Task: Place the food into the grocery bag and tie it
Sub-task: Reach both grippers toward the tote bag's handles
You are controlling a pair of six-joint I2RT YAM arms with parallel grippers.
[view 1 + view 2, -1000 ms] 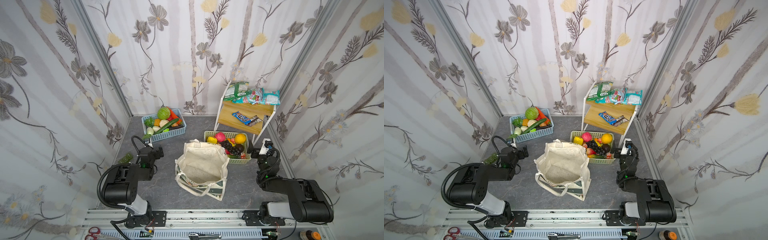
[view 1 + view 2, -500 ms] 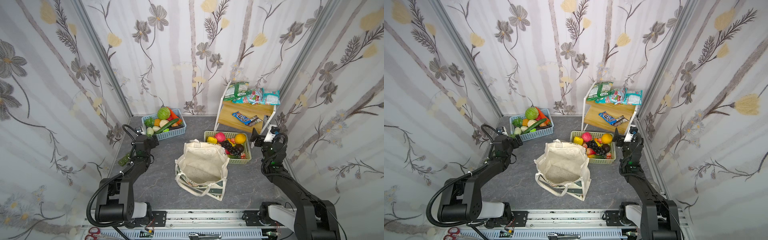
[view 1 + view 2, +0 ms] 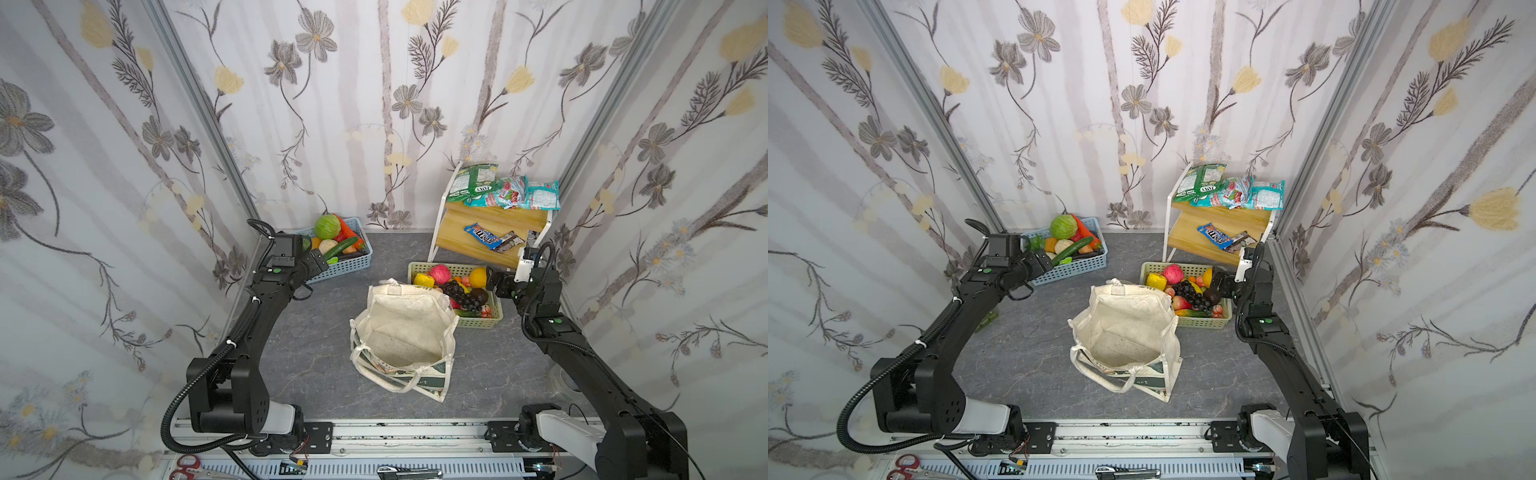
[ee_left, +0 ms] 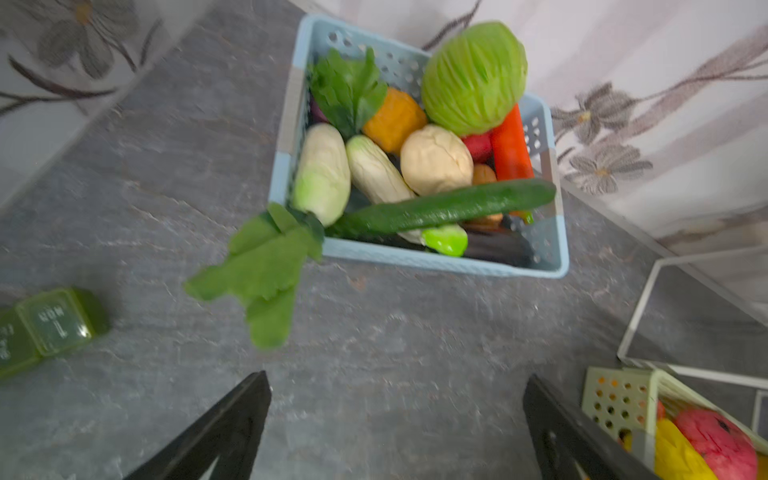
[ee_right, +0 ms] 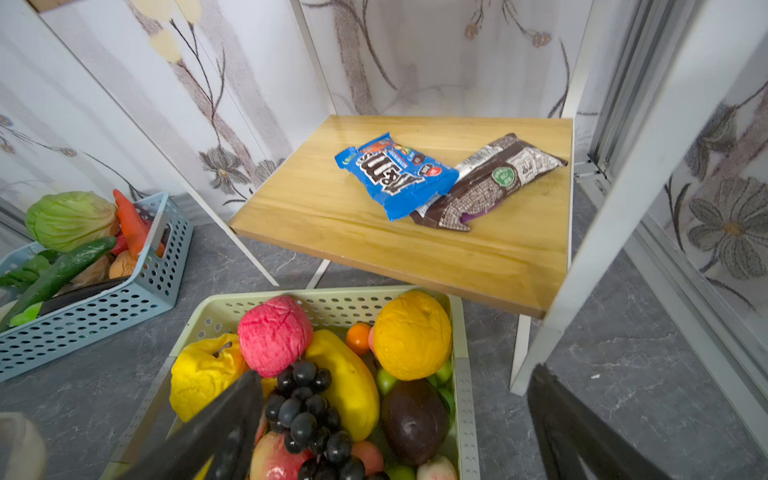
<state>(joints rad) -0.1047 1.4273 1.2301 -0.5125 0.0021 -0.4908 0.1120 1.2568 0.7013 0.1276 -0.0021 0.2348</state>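
Lately the left tool (image 4: 395, 419) and right tool (image 5: 395, 419) had reached forward, both spread wide, empty; loading the unfilled cream canvas grocery bag (image 3: 415, 307) could begin

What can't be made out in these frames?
Green box: cut off by the left wrist view's edge; lettering blurred.
Pale vegetable: largely covered by the left gripper in both top views.
Upper-shelf snack packet: print too small in both top views; outside both wrist views.
Grocery bag: only a blurred corner shows in the right wrist view, cut by the edge.
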